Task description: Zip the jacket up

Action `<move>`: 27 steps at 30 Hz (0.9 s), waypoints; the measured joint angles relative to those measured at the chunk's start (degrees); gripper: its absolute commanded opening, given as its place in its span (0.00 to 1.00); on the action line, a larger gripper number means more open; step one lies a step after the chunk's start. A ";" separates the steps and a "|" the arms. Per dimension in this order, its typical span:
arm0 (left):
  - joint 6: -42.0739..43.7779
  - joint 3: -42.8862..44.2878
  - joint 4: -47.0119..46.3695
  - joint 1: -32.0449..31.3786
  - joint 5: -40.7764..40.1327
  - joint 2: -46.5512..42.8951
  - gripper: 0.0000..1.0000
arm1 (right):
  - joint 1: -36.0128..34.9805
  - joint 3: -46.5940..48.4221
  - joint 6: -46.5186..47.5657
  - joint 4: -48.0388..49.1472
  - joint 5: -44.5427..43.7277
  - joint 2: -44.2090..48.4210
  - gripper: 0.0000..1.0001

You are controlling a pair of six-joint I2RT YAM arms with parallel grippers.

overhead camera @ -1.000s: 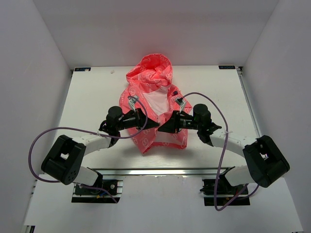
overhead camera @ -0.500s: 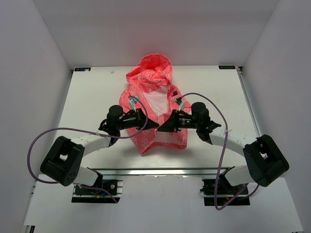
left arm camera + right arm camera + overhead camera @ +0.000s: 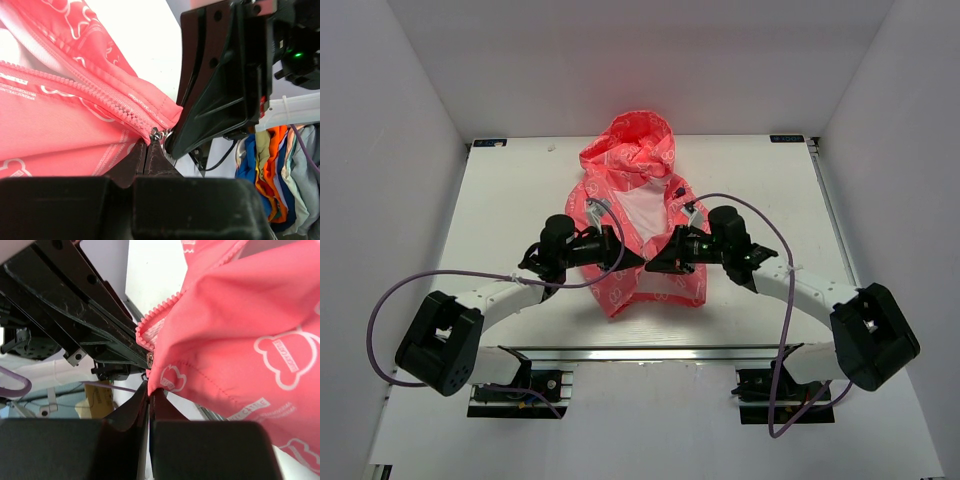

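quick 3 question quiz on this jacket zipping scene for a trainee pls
1. True or false: the jacket is zipped all the way up to the collar.
2. Pick one. The left gripper is: A, open above the hood; B, shut at the lower end of the zipper; C, shut on a sleeve.
3. Fill the gap: the right gripper is ____ on the jacket's front edge.
Key: 1 false; 2 B; 3 shut.
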State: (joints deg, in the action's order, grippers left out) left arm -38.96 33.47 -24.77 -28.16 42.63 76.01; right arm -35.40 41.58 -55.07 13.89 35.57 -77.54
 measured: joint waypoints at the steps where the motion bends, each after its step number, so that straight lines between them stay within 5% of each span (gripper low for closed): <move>1: 0.15 0.00 0.31 -0.09 0.02 0.00 0.00 | 0.02 0.00 0.02 -0.96 -0.63 0.63 0.00; 16: -0.50 -0.22 0.17 -0.57 0.28 -0.04 0.00 | 0.15 0.00 0.13 -2.82 -1.97 2.51 0.24; 24: -0.96 -0.22 0.09 -0.57 0.33 -0.04 0.00 | 0.09 0.17 0.20 -1.97 -0.87 1.95 0.16; 27: -0.96 -0.22 0.02 -0.50 0.20 -0.04 0.00 | 0.00 0.87 0.46 -1.92 -0.48 0.79 0.00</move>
State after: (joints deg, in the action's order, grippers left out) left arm -39.92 33.26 -24.75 -28.67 42.83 75.96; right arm -35.40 42.46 -54.61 11.97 35.09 -76.75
